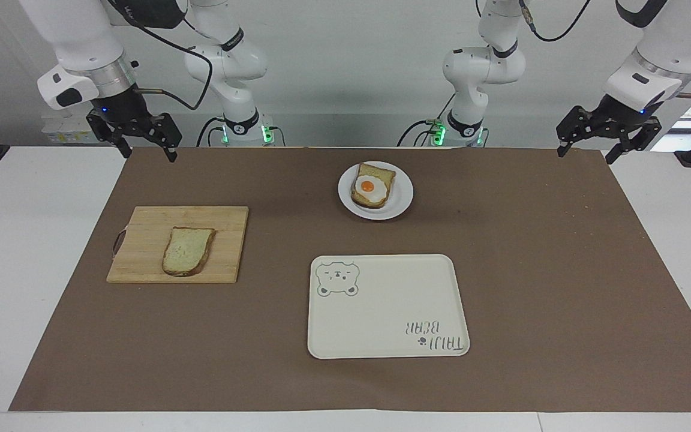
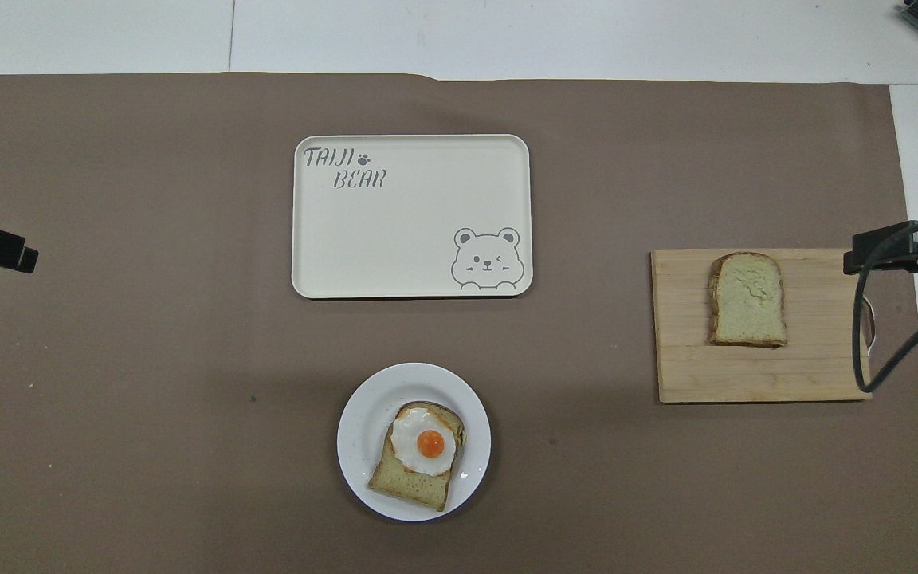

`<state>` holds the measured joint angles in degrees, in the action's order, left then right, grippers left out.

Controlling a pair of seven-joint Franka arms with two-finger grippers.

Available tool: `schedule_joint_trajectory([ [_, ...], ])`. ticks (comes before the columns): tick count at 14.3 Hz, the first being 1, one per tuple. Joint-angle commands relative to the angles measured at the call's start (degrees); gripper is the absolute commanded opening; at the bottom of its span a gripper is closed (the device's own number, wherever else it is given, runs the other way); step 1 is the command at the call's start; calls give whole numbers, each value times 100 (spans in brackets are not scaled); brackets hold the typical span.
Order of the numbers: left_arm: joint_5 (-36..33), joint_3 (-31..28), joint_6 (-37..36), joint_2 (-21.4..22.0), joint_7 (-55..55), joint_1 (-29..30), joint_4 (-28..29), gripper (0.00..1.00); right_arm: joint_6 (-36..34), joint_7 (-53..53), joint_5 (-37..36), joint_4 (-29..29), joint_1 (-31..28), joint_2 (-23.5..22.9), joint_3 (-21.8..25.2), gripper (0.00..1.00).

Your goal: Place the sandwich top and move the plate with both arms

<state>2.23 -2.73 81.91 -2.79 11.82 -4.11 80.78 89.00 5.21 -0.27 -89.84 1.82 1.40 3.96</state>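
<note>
A brown mat [image 1: 345, 282] covers the table; the cream tray [image 1: 387, 306] lies farthest from the robots, probably the plate's destination; the cutting board [image 1: 179, 243], toward the right arm's end, bears the sandwich top [image 1: 188, 251]; the plate [image 1: 375, 191], nearest the robots, holds the egg slice [image 1: 372, 185]; right gripper [image 1: 144, 144] and left gripper [image 1: 588, 147] hang wide open, empty, waiting over the mat's right and left sides.
</note>
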Motion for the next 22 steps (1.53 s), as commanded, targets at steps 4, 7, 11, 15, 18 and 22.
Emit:
schedule_joint_trajectory([
  [4,-74,-17,237,639,-154,-55,931,100,100,-117,-16,-104,-77,79,-45,100],
  [7,-91,-26,229,622,-163,-64,887,100,117,-143,-17,-121,-129,97,-27,100],
  [11,-65,1,202,622,-145,-55,878,100,495,-134,-16,-332,-121,176,-36,100],
  [15,-65,1,202,622,-145,-2,870,100,460,-152,-16,-350,-103,194,-36,100],
  [18,-65,-8,202,622,-145,7,870,100,434,-152,-16,-359,-120,194,-36,100],
  [22,-65,-17,202,630,-145,7,870,100,460,-134,-17,-367,-94,202,-36,100],
])
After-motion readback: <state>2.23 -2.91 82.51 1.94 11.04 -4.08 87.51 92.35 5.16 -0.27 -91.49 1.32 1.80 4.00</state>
